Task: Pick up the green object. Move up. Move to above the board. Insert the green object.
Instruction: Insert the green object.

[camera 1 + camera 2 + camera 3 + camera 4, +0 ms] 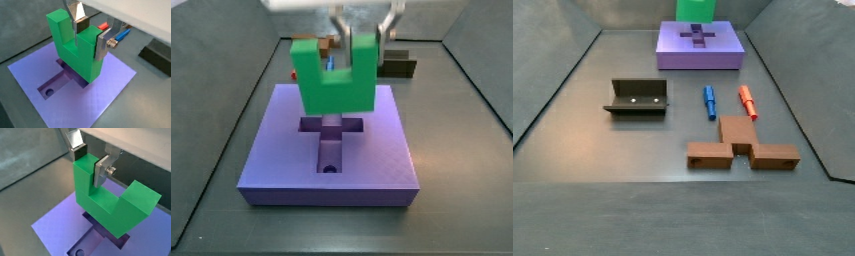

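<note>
My gripper (pixel 92 36) is shut on one upright prong of the bright green U-shaped object (pixel 73 50). The silver fingers clamp that prong from both sides, as the other wrist view shows too: gripper (pixel 90 164), green object (pixel 110 203). The piece hangs prongs-up close over the cross-shaped recess (pixel 330 127) of the purple board (pixel 285 150). I cannot tell if its base touches the recess. In a side view the gripper (pixel 365 35) comes down from above onto the green object (pixel 334 85). From the far side, the green object (pixel 694 9) sits above the board (pixel 673 55).
The dark fixture (pixel 636 97) stands on the grey floor before the board, and shows behind it in a side view (pixel 401 68). A blue peg (pixel 710 101) and a red peg (pixel 747 102) lie beside it. A brown block (pixel 740 150) lies nearer the front. Tray walls rise at both sides.
</note>
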Tool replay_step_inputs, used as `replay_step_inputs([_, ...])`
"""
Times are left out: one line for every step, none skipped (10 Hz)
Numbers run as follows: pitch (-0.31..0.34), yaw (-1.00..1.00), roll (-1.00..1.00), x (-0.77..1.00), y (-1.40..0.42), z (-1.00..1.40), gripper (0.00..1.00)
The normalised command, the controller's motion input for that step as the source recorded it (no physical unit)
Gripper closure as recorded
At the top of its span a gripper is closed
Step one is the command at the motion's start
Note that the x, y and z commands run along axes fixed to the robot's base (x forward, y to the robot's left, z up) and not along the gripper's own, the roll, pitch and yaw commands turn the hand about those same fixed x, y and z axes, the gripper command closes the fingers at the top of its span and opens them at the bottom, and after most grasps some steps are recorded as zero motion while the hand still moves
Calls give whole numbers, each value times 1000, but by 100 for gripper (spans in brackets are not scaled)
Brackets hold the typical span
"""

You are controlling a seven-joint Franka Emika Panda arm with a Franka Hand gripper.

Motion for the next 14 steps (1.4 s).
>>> replay_step_inputs([0, -54, 80, 14, -126, -443, 100])
replay_step_inputs([0, -77, 66, 11, -63, -423, 100])
replay_step_inputs([24, -94, 71, 60, 0, -351, 100])
replay_step_inputs([29, -106, 27, 0, 11, -234, 100])
replay_step_inputs([0, -60, 0, -20, 109, -40, 100])
replay_step_inputs([-66, 0, -71, -183, 146, -94, 100])
replay_step_inputs([-117, 0, -90, -186, 83, -166, 100])
replay_step_inputs([-149, 0, -100, -231, 57, -203, 100])
replay_step_inputs([-131, 0, -61, -189, 0, -180, 100])
replay_step_inputs([-61, 0, -33, 106, -189, -189, 100])
replay_step_inputs([-27, 0, -23, 386, -80, -297, 100])
replay_step_inputs([0, -11, -27, 386, 0, -231, 100])
replay_step_inputs([0, -26, -27, 134, 0, -211, 100])
replay_step_inputs([0, -11, -26, 0, 0, -234, 100])
